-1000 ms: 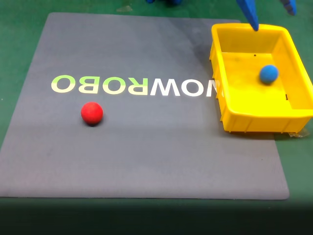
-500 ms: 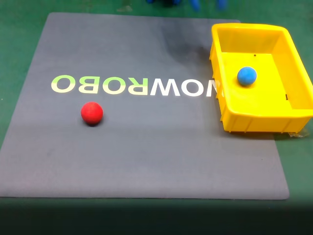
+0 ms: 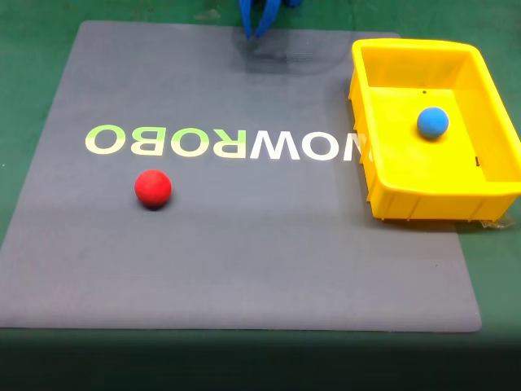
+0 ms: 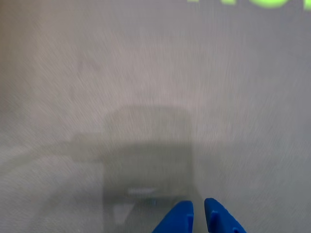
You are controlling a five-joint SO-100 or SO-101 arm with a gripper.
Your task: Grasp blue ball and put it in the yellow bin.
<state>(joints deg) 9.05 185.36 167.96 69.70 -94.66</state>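
the small matte blue ball (image 3: pixel 432 122) is sitting inside the large bright yellow rectangular plastic bin (image 3: pixel 383 175), on its floor, a little toward two o'clock from the bin's middle in the fixed view. so the drop looks done, and the step in hand is, by my reading, the arm pulling clear toward rest.

the blue two-fingered pincer (image 3: pixel 255 31) is hanging at twelve o'clock of the dark grey rubber mat (image 3: pixel 244 261), well apart from the bin and holding nothing. in the wrist view the pincer (image 4: pixel 198 211) is showing its two tips at six o'clock with only a thin slit between them, so it is all but closed on empty air; that view is blurred, so the exact gap is hard to judge.

the next move is probably calling for nothing more than a tidy retreat, keeping away from the bin's rim and from the small matte red ball (image 3: pixel 153 188), which is lying on the mat at about eight o'clock from the mat's middle, just below the pale green and white lettering (image 3: pixel 220 144).

the blue ball is looking plain, round and evenly coloured, far smaller than the bin holding it and about the red ball's size. the bin is standing at the mat's three o'clock edge, partly over the green bench (image 3: pixel 32 49).
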